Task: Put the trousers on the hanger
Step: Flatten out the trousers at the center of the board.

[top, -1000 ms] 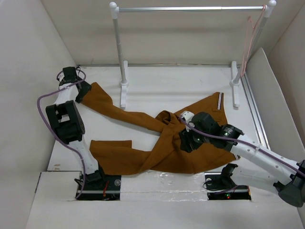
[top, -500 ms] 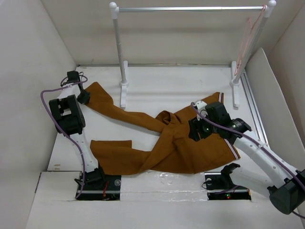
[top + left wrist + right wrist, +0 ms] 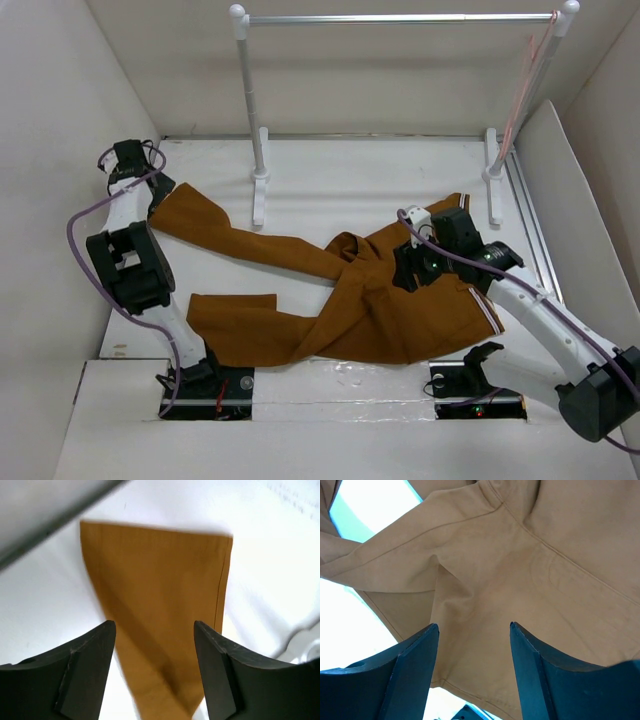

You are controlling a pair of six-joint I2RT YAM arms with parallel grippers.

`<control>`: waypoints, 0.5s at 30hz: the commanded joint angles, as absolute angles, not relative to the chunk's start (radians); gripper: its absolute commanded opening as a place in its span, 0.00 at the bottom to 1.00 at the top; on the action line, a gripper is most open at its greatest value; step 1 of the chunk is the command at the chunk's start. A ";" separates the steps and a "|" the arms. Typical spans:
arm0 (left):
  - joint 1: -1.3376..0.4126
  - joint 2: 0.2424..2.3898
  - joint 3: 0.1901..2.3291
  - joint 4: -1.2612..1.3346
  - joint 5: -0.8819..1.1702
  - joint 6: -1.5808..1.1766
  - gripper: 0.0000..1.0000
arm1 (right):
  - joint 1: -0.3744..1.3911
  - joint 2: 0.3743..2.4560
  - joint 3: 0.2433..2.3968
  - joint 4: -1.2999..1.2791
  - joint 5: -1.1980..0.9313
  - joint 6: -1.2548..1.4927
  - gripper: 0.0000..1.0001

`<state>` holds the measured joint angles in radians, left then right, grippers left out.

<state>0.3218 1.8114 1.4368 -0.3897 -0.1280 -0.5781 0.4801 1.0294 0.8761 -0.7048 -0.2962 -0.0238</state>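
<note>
Top external: one trousers [image 3: 380, 320], one hanger [image 3: 518, 95], left claw [image 3: 152, 630] and right claw [image 3: 474, 629] both apart.

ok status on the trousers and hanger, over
Left end effector open above a leg end of the trousers. Right end effector open above their upper part. Trousers loose, unheld. Hanger hangs on the rail, far right; nothing blocking.
</note>
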 commanded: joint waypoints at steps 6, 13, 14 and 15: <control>0.334 2.015 1.565 -0.452 -0.136 -0.564 0.59 | 0.474 1.071 0.911 -0.658 -0.337 -0.048 0.65; 0.344 2.023 1.484 -0.474 -0.167 -0.566 0.52 | 0.474 1.065 0.913 -0.653 -0.316 -0.037 0.65; 0.344 2.014 1.458 -0.447 -0.167 -0.569 0.44 | 0.465 1.066 0.914 -0.652 -0.316 -0.037 0.65; 0.344 1.996 1.404 -0.428 -0.152 -0.571 0.31 | 0.465 1.066 0.914 -0.652 -0.316 -0.037 0.65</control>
<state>0.3370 2.0571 1.4952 -0.4149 -0.1574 -0.5671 0.4770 1.0752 0.8761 -0.6949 -0.3145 -0.0341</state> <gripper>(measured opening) 0.369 0.648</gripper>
